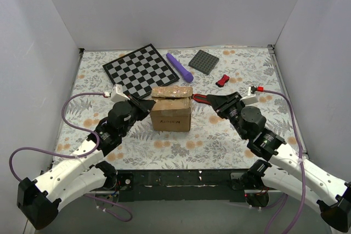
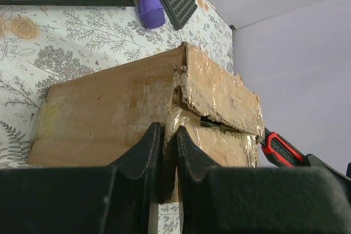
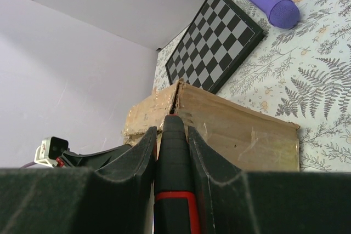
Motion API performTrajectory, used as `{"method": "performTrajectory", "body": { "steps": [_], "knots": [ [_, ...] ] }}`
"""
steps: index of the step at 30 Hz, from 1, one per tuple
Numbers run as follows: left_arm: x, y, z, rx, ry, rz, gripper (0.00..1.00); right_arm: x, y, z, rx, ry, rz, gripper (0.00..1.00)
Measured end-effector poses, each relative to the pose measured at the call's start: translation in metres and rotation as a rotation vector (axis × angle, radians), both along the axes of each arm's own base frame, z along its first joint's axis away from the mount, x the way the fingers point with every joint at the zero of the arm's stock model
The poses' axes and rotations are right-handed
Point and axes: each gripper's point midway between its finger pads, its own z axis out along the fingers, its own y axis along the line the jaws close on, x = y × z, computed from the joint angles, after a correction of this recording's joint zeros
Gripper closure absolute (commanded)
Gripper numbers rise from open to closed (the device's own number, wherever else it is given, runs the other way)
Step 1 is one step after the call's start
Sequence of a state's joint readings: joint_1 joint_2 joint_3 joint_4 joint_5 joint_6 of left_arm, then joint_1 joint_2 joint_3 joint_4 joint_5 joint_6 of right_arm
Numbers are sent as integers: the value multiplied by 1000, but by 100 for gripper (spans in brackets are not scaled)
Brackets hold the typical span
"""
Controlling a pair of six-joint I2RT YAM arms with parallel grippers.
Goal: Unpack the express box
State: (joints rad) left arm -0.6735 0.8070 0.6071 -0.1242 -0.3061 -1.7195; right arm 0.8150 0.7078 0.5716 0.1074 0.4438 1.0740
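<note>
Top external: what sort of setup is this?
Probably a lab robot test cell: plain white walls box in a floral-covered table, and unrelated props, a chessboard and express box, sit on it.

Express box [image 1: 171,112]: plain brown cardboard, glossy clear tape on top, small dark print on the near side; table cover [image 1: 219,135]: white ground printed with grey ferns and orange blossoms. From the box, at 11 o'clock a chessboard [image 1: 141,70] in black and pale grey checks, at 12 o'clock a purple cylinder [image 1: 180,67], at 1 o'clock a dark grey studded plate [image 1: 204,61], at 2 o'clock a small red-and-black item [image 1: 222,80]. Arms [image 1: 71,171] white, cables [image 1: 71,119] purple, left gripper [image 2: 169,132] and right gripper [image 3: 173,130] black, the latter's tool [image 3: 174,179] black with a red band, possibly a cutter.
</note>
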Motion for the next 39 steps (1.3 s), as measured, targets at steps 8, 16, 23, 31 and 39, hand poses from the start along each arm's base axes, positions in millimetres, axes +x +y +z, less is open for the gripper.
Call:
{"method": "performTrajectory", "body": {
  "steps": [8, 16, 23, 31, 39],
  "knots": [
    [0, -1, 1, 3, -4, 22, 100, -11, 11, -3, -36, -10, 97, 99],
    [1, 0, 2, 7, -11, 27, 100, -26, 11, 5, -138, -89, 181, 99],
    [-2, 5, 6, 35, -36, 23, 73, -24, -34, 51, -245, -217, 16, 99],
    [-9, 14, 42, -8, -135, 31, 17, -11, -64, 80, -356, -326, -140, 99],
    [-14, 32, 76, -23, -193, 87, 19, 27, -48, 26, -718, -224, -138, 99]
  ]
}}
